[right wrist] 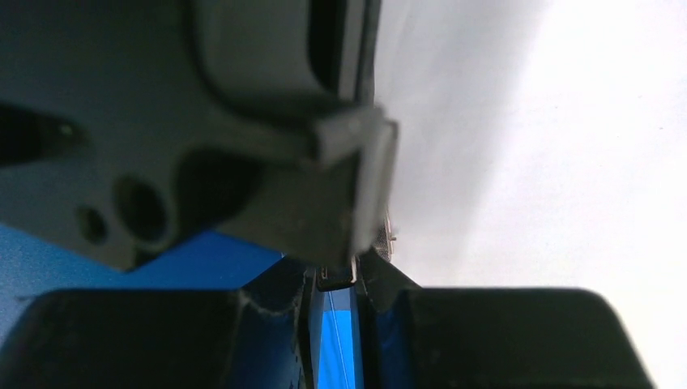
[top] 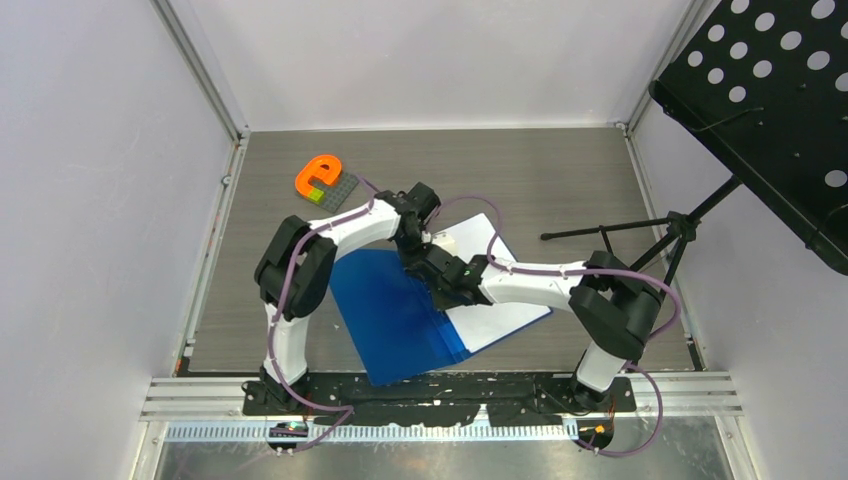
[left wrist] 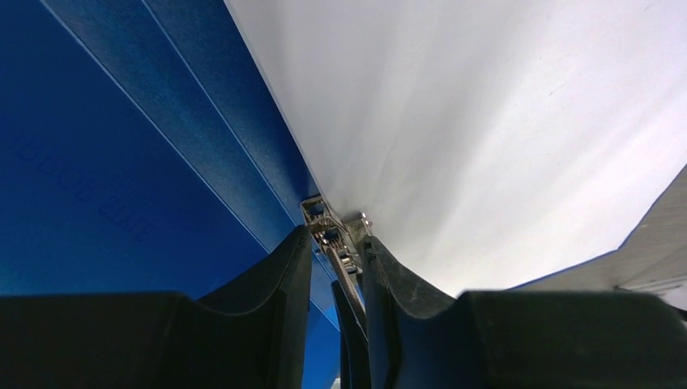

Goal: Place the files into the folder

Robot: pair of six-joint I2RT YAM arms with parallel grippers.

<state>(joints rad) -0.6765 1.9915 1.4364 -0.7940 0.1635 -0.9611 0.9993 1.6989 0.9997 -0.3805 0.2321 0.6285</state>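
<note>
Folder (top: 385,310) open flat on bench (top: 560,180); files (top: 505,315) lie on its right half, edge at spine. Left jaws part open around metal clip (left wrist: 336,235). Right jaws nearly together beside them; we cannot tell on what. We judge: lift clip fully, square sheets beneath, release slowly.

blue folder (top: 392,312) open flat; white files (top: 505,320) on right half

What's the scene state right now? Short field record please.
folder: blue, open flat on table
files: white sheets on folder's right half
left hand: at spine, fingers flanking metal clip; grip unclear
right hand: at spine beside left hand, jaws narrow; grip unclear
other: orange block, far left of table
</note>
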